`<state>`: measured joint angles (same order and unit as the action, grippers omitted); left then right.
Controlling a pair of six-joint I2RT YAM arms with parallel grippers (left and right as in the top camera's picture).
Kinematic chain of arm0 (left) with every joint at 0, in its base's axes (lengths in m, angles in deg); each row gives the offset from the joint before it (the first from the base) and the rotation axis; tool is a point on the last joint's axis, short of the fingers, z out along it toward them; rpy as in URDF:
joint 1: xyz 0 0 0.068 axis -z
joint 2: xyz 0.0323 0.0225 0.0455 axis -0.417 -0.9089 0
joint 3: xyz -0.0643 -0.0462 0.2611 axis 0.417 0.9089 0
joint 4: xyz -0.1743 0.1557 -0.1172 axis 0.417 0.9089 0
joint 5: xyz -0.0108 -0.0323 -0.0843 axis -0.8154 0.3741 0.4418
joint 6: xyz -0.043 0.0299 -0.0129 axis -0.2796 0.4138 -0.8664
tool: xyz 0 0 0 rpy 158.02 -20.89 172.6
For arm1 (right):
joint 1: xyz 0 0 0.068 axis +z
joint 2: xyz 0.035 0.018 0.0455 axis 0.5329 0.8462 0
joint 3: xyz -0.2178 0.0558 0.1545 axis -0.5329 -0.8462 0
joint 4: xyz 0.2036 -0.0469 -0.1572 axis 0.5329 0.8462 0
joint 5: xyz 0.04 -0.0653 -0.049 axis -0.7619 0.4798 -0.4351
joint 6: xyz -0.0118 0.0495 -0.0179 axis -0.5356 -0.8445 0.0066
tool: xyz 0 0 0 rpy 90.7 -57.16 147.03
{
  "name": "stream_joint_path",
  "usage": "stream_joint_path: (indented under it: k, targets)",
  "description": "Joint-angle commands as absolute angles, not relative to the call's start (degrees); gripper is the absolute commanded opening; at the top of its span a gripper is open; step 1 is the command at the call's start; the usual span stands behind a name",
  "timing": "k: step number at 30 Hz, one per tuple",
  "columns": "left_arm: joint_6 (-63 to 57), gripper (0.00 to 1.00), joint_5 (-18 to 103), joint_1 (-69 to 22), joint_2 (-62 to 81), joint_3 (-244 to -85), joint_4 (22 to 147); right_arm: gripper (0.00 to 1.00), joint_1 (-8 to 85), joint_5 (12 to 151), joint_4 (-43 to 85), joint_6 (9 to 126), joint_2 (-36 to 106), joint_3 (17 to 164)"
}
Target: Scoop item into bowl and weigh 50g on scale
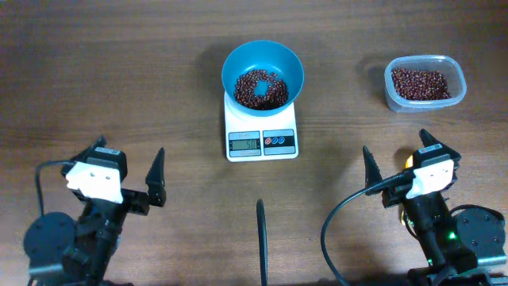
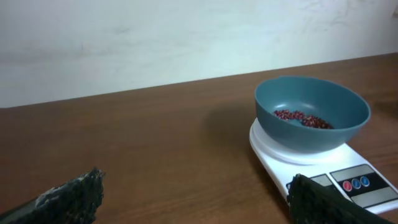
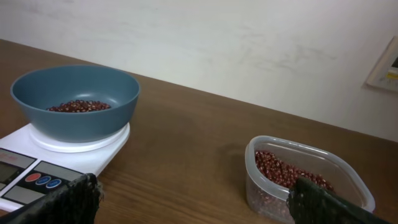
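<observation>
Both empty: left gripper (image 1: 129,155) and right gripper (image 1: 395,147), jaws spread wide, by the near edge.
Red-brown beans (image 1: 260,89) already lie in the blue bowl (image 1: 290,62) on the scale (image 1: 238,119), midway along the far edge. Its display (image 1: 244,144) is too small to read, so I judge only confirming 50g remains. A clear tub (image 1: 388,83) of more beans sits toward the far right corner; nothing stands between.

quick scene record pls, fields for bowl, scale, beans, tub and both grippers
bowl: blue, sitting on the scale
scale: white, display towards the arms, digits too small to read
beans: shallow heap in the bowl, more in the clear tub
clear tub: on the table, right arm's side, apart from the scale
left gripper: open, holding nothing
right gripper: open, holding nothing
</observation>
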<state>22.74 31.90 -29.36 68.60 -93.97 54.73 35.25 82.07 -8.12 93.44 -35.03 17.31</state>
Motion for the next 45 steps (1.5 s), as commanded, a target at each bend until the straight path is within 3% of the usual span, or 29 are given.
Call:
stream_joint_path:
  k: [1,8,19,45]
  targets:
    - [21.6,0.99,31.2,-28.4,72.5,-91.7,55.2,0.99,35.7,82.4,-8.1,93.2,-35.6,16.8]
    - [16.2,0.99,27.8,-28.4,81.2,-88.4,59.2,0.99,35.7,82.4,-8.1,93.2,-35.6,16.8]
    - [16.2,0.99,24.8,-28.1,81.2,-85.1,52.6,0.99,35.7,82.4,-8.1,93.2,-35.6,16.8]
    - [16.2,0.99,23.1,-27.7,81.2,-85.1,53.7,0.99,35.7,82.4,-8.1,93.2,-35.6,16.8]
